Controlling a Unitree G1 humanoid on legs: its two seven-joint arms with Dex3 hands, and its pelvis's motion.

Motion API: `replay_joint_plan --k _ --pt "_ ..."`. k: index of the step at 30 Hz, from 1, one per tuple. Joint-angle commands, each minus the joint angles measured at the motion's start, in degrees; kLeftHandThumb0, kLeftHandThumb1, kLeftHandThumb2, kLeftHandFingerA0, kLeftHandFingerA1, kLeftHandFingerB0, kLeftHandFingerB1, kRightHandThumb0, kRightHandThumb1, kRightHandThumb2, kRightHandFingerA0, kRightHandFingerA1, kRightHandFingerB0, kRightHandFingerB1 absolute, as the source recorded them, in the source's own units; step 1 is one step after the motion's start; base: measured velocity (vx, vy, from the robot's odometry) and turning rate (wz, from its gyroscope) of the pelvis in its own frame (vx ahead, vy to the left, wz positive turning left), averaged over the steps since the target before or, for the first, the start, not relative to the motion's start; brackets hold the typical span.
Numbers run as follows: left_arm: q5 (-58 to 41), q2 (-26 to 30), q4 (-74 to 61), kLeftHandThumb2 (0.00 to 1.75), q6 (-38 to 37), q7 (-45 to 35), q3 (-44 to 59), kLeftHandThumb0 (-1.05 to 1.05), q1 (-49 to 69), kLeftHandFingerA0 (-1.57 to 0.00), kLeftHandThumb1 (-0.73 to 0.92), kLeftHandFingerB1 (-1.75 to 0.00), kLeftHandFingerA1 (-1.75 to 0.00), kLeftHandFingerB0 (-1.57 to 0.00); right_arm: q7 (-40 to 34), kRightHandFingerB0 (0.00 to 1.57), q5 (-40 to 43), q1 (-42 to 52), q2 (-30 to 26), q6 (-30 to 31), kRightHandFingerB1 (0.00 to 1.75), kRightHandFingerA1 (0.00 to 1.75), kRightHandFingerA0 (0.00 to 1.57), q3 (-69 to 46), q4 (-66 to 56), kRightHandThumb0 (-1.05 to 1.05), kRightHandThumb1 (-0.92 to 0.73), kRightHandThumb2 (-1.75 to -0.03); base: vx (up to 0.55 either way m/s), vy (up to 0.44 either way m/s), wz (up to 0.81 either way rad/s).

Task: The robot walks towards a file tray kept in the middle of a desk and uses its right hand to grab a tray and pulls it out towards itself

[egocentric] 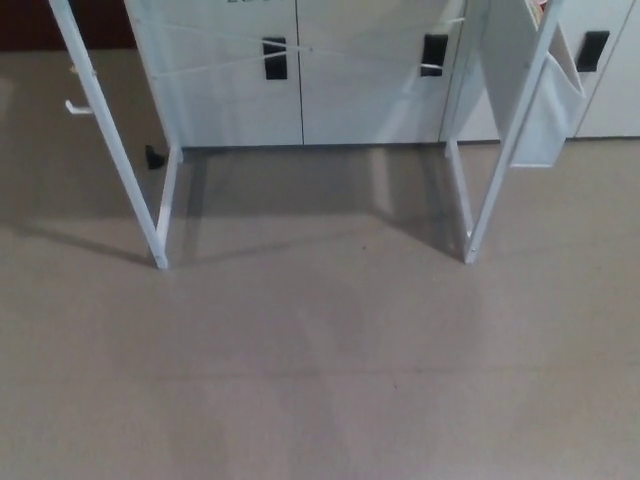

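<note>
I am looking down past the white desk legs at bare floor; neither hand is showing, so I cannot tell their state. The file tray is lying above the frame, unseen. Cabinets are standing behind the legs; nothing is blocking the approach.

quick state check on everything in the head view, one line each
desk legs: upright on the floor, white frame, desktop out of view
cabinet doors: shut, black handles
white side pocket: hanging on the right leg
floor: bare grey
file tray: not in view
robot hands: not in view
</note>
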Motion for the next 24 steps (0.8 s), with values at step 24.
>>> replay_joint_plan --k 24 --pt "0.05 1.11 -1.04 0.97 -1.28 1.23 -0.70 -0.05 0.51 -0.53 0.21 -0.68 -0.76 -0.40 -0.80 0.30 -1.22 -0.96 -0.57 -3.96 0.42 0.67 0.62 0.90 3.75 -0.27 -0.58 -0.57 0.24 -0.021 0.03"
